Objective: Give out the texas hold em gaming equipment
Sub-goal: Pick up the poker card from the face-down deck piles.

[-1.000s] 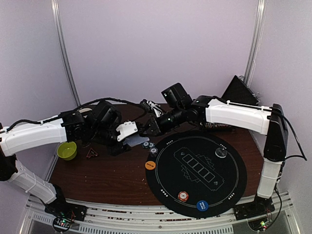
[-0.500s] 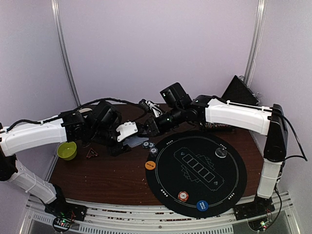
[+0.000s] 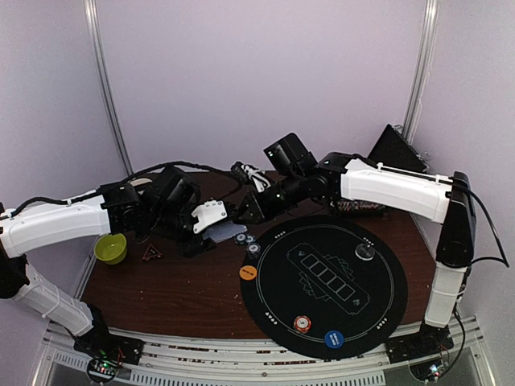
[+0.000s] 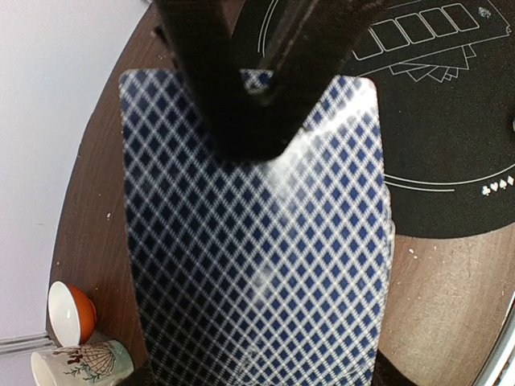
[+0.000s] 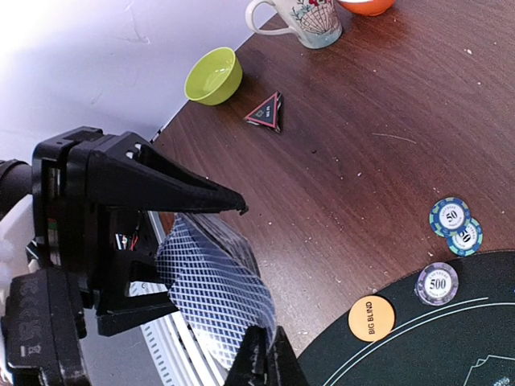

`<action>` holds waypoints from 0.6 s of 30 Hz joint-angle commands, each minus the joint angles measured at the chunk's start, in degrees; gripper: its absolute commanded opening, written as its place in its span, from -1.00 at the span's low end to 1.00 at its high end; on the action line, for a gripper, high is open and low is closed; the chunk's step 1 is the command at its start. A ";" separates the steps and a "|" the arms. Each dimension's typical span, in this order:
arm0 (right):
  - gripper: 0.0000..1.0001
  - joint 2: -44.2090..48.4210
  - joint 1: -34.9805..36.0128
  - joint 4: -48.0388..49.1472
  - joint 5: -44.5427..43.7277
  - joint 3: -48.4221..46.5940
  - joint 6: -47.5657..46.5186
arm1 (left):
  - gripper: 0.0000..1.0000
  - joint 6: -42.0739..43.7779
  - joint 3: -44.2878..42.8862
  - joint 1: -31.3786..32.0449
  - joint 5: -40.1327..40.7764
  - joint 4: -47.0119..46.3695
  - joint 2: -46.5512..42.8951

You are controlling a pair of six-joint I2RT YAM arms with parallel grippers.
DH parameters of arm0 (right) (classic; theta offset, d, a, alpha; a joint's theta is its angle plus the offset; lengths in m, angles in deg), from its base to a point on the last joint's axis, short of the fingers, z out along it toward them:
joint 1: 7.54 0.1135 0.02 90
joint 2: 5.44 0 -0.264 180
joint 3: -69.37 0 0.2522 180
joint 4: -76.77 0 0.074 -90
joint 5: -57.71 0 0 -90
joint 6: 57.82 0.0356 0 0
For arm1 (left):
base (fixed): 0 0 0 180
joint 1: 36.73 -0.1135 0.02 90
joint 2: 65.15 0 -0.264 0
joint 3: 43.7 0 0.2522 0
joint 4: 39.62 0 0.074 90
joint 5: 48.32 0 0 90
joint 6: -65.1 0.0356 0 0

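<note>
Brown table (image 5: 386, 121), left side: green bowl (image 5: 213, 75) at the edge, small red-edged triangle (image 5: 266, 111) beside it; mug (image 5: 310, 18) and orange bowl (image 5: 366, 5) farther back.

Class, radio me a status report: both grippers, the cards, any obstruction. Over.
Left gripper shut on card deck. Right gripper pinching its far edge. Deck aloft beside black mat; nothing blocking seen.

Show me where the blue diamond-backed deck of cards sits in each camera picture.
Top external: deck of cards left of centre, off the black mat's far-left edge.
Left wrist: deck of cards fills the middle; black mat upper right.
Right wrist: deck of cards lower left of centre; black mat bottom right.
Shared landmark: the black mat.
</note>
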State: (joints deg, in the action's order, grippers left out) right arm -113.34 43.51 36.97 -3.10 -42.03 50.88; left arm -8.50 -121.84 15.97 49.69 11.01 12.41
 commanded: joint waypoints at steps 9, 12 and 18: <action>-1.00 4.48 -0.96 -3.48 1.57 -2.50 -1.97 | 0.19 -0.32 0.12 -0.05 -0.45 -2.94 -0.69; -1.00 5.77 -1.90 -3.97 2.75 -2.19 -2.64 | 0.19 -0.39 0.21 -0.06 -0.46 -2.89 -0.83; -1.00 7.75 -3.23 -3.83 5.11 -1.15 -2.79 | 0.19 -0.32 0.31 -0.06 -0.47 -2.94 -1.01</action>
State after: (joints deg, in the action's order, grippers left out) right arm -108.37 41.00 33.93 -0.50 -42.82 48.89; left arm -8.52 -121.84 15.97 49.62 10.61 12.41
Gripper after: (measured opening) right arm 0.015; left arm 0.598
